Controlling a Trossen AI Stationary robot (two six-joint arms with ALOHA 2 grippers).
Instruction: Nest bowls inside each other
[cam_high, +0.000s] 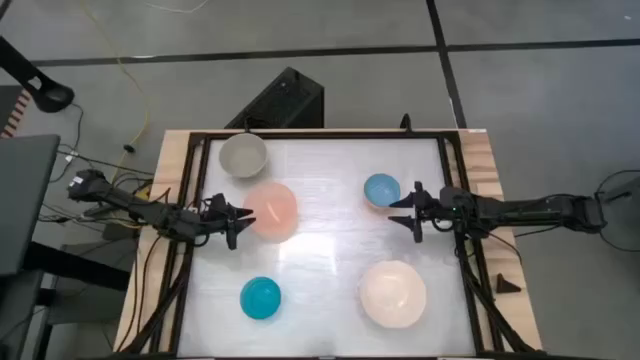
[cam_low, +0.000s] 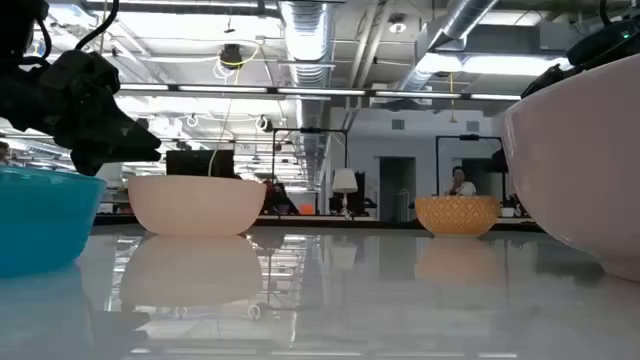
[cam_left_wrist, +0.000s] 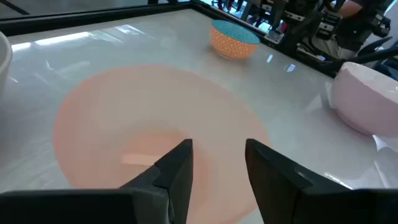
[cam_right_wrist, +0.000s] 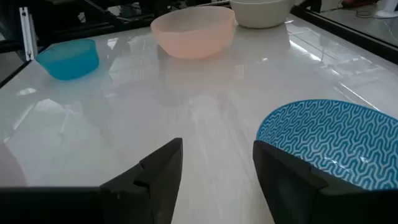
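The salmon-pink bowl (cam_high: 270, 210) stands upright on the table at mid-left. My left gripper (cam_high: 240, 218) hovers open over its left rim, with both fingers above the bowl's hollow (cam_left_wrist: 143, 118). The small blue patterned bowl (cam_high: 381, 190) sits at the far right. My right gripper (cam_high: 408, 212) stands open just beside it, and nothing is between its fingers (cam_right_wrist: 217, 162). A grey-beige bowl (cam_high: 243, 155) rests at the far left. A turquoise bowl (cam_high: 261, 298) and a cream-white bowl (cam_high: 393, 293) sit near the front. My right gripper comes level from the table's right side. One finger (cam_right_wrist: 280, 171) stands right at the blue bowl's near rim. I cannot tell whether it touches. The bowl sits upright on the table.
A dark frame (cam_high: 300, 134) runs around the white tabletop. Bare table lies in the middle between the bowls (cam_high: 330, 240). A black box (cam_high: 285, 100) stands on the floor beyond the far edge. People and desks show in the room behind the table.
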